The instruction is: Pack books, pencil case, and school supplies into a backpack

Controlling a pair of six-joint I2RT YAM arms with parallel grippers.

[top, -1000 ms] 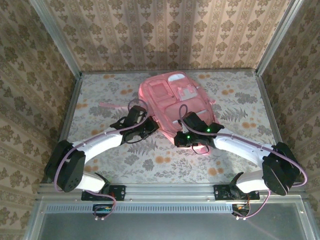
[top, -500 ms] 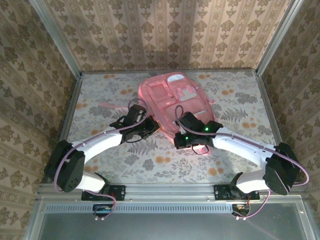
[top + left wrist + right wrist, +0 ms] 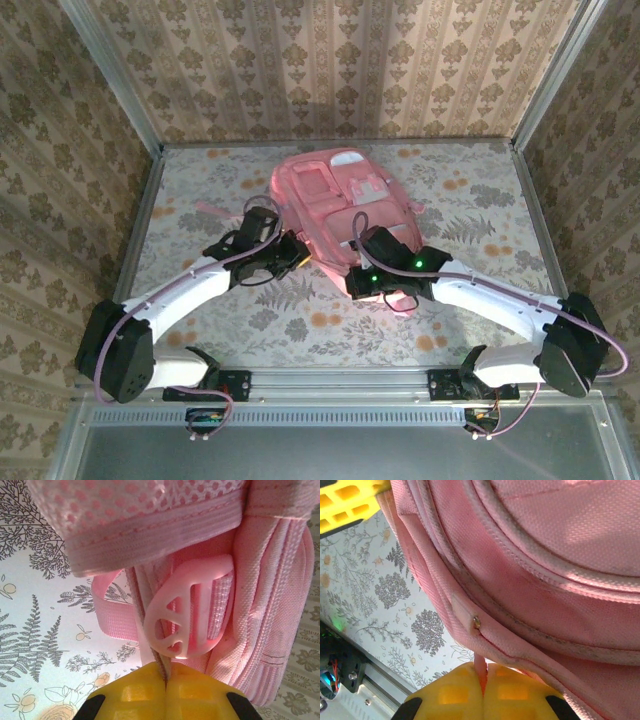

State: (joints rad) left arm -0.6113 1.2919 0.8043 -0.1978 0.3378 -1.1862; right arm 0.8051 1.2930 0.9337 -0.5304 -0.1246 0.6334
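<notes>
The pink backpack (image 3: 335, 200) lies flat at the middle of the table, front pockets up. My left gripper (image 3: 297, 258) is at its near left corner. In the left wrist view the left gripper (image 3: 166, 672) is shut on a thin strip of the backpack's webbing just below a pale pink plastic buckle (image 3: 187, 612). My right gripper (image 3: 352, 286) is at the near edge. The right wrist view shows the right gripper (image 3: 482, 674) shut on a small pink tab under the backpack's seam (image 3: 520, 630). The books, pencil case and school supplies are out of view.
A loose pink strap (image 3: 215, 211) trails left from the backpack across the floral tablecloth (image 3: 470, 190). Metal frame posts and wallpapered walls enclose the table on three sides. The rail (image 3: 330, 380) with both arm bases runs along the near edge.
My left arm has shifted a little to the left, and the backpack has slid and turned slightly left with it. Both grips have stayed shut.
</notes>
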